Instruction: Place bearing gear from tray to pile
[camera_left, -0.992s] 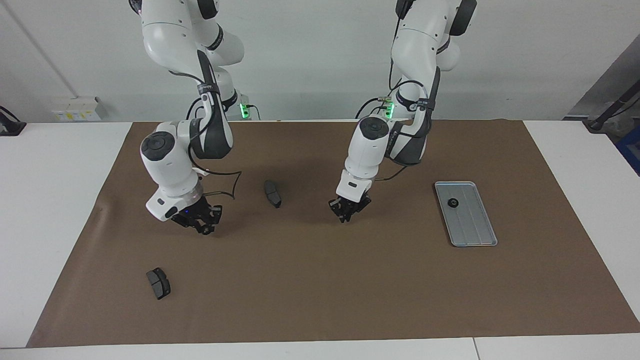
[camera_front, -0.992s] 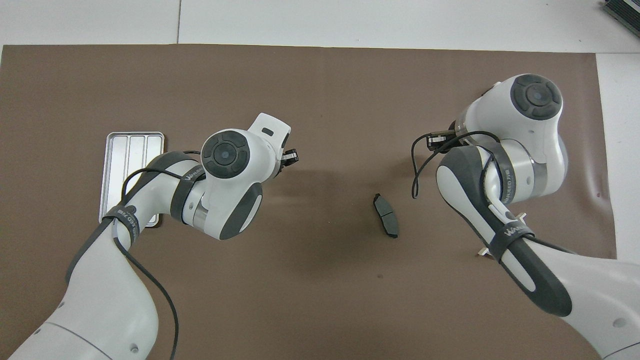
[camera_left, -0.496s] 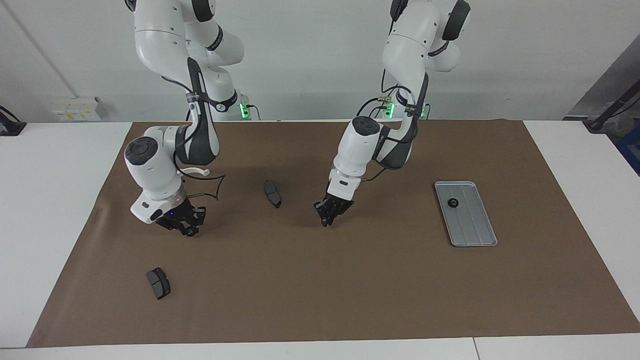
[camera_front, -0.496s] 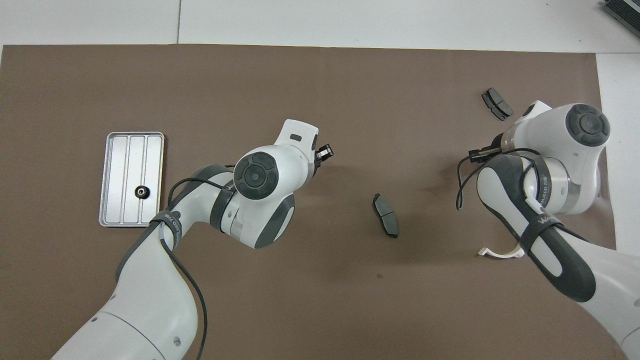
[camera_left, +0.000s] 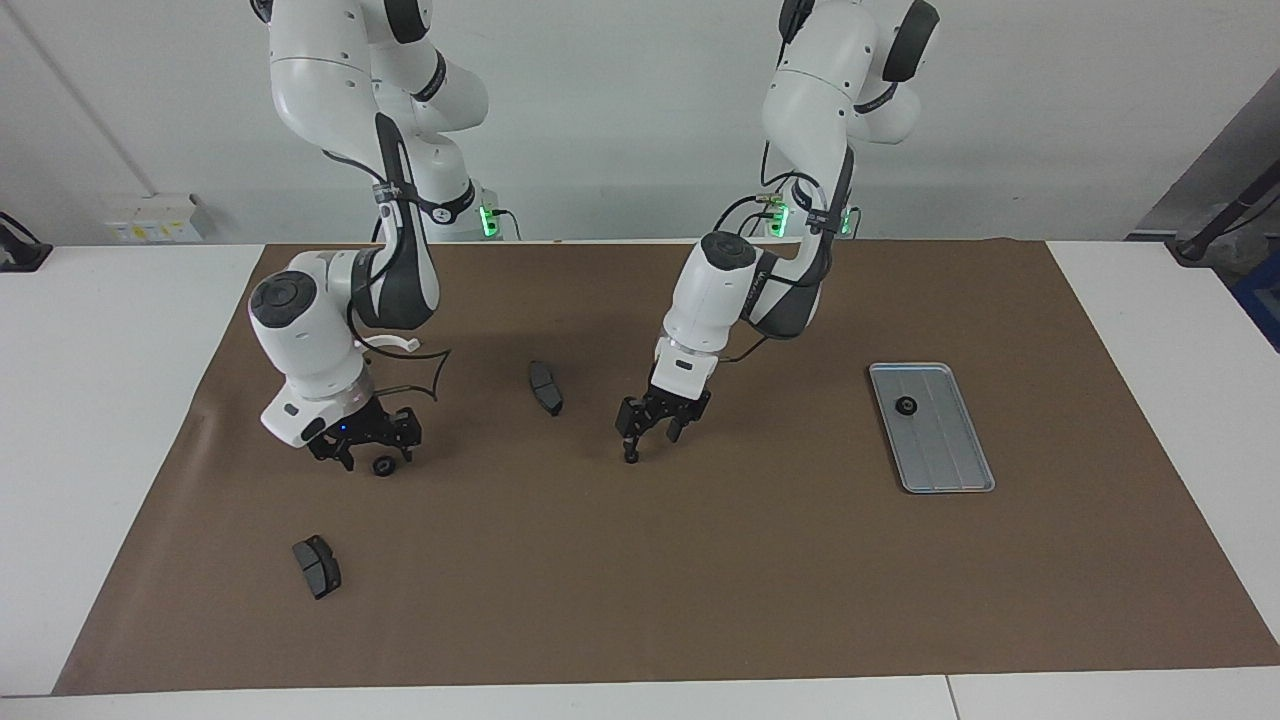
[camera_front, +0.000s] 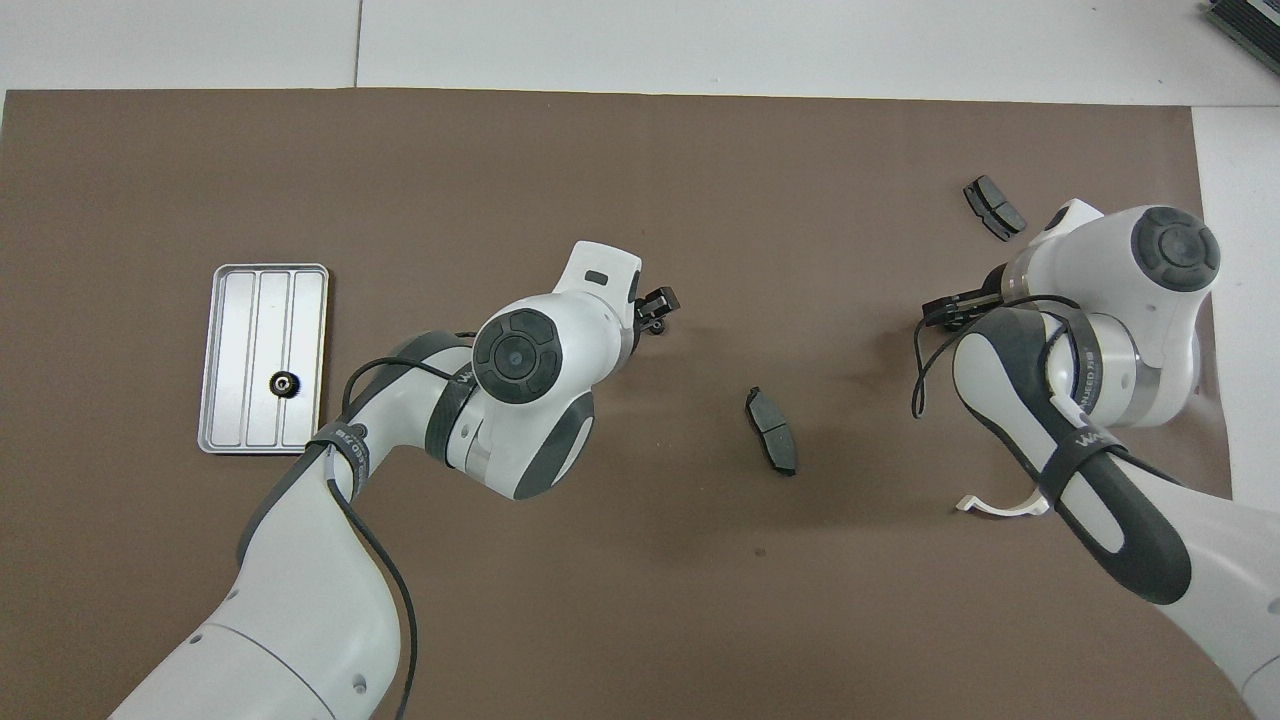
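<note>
1. Facing view: 1 small black gear (camera_left: 907, 405) lies in the tray (camera_left: 950, 462), well apart from the left gripper (camera_left: 651, 437), which hangs open and empty, with a small dark piece (camera_left: 631, 457) on the mat under its tip.
2. Facing view: the right gripper (camera_left: 362, 450) stands open, with a second gear (camera_left: 382, 467) on the mat just beside its fingertips.
3. Overhead view: the tray's gear (camera_front: 284, 383) shows clearly; the right gripper's fingers stick out to the left of its wrist, and the white bracket (camera_front: 1000, 506) is half covered.
</note>
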